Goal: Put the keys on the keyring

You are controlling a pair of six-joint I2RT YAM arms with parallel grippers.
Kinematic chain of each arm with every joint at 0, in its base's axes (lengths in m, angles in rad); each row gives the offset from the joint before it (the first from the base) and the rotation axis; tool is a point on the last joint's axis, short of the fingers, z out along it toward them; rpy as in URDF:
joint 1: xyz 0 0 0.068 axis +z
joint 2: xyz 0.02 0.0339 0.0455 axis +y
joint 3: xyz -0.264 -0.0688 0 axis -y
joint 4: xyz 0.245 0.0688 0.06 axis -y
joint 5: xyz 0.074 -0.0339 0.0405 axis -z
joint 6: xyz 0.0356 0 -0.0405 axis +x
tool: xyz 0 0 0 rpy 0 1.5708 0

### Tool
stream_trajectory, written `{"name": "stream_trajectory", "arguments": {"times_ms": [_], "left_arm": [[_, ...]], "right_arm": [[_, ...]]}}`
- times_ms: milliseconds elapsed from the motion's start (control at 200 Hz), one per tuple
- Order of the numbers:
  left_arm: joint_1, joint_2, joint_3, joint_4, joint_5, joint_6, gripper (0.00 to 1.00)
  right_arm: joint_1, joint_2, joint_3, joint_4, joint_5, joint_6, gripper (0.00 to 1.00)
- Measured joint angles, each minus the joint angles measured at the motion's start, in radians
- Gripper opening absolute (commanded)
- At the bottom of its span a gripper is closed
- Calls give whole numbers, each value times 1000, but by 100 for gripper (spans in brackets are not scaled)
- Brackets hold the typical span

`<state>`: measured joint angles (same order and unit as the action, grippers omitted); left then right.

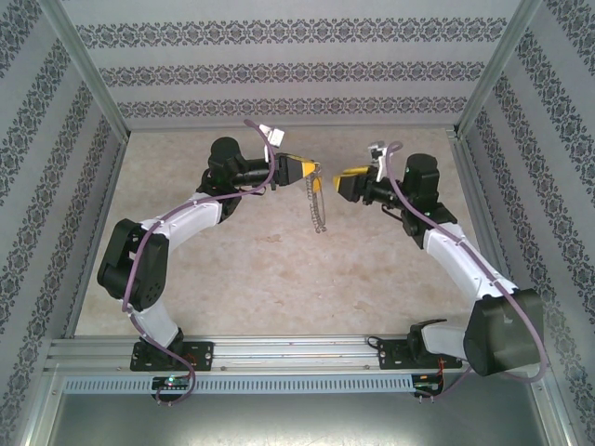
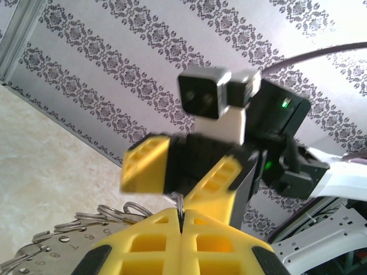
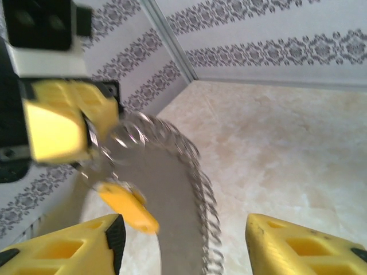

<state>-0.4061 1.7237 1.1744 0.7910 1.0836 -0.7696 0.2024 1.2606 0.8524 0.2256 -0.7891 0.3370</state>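
Above the far middle of the tabletop, my two hands face each other, just apart. My left hand is clamped shut on the keyring, pinching the hoop's thin wire between its yellow pads. In the left wrist view that wire stands up out of the seam between them. The hoop hangs down from the grip, clear of the tabletop, with its jagged fringe bunched along the rim. My right hand stands open and holds nothing; the hoop hangs ahead of it, seen through the gap between its fingers. The key dangles head down just below the left hand's grip, close against the hoop. Blur keeps me from telling whether it is truly threaded on or only caught there.

My worry is that if it is only hooked, a jolt from either arm could shake it off onto the tabletop. The pinch on such thin wire also looks easy to twist, so the hoop may swing or slip. If I close my right hand carelessly it could snag the fringe and tug the hoop out of the grip
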Motion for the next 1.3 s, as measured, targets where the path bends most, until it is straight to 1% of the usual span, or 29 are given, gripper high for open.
{"name": "stream_trajectory", "arguments": {"times_ms": [275, 525, 649, 749, 824, 869, 954, 1074, 1299], "left_arm": [[0, 0, 0, 34, 17, -54, 0], [-3, 10, 0, 35, 42, -74, 0], [-10, 18, 0, 43, 44, -84, 0], [-13, 21, 0, 57, 46, -96, 0], [-13, 21, 0, 64, 46, -103, 0], [-13, 21, 0, 71, 46, -104, 0], [-13, 21, 0, 77, 46, -107, 0], [-13, 21, 0, 80, 45, -108, 0], [-13, 23, 0, 87, 46, -111, 0]], "right_arm": [[98, -6, -46, 33, 57, -57, 64], [134, -6, -46, 80, 77, -82, 64], [153, 12, -37, 98, 85, -86, 62], [168, 33, -29, 110, 90, -88, 54], [175, 39, -29, 115, 91, -94, 43], [176, 40, -29, 119, 92, -104, 34], [182, 40, -29, 122, 95, -101, 22], [182, 39, -29, 124, 95, -108, 0], [182, -2, -31, 76, 121, -113, 0]]}}
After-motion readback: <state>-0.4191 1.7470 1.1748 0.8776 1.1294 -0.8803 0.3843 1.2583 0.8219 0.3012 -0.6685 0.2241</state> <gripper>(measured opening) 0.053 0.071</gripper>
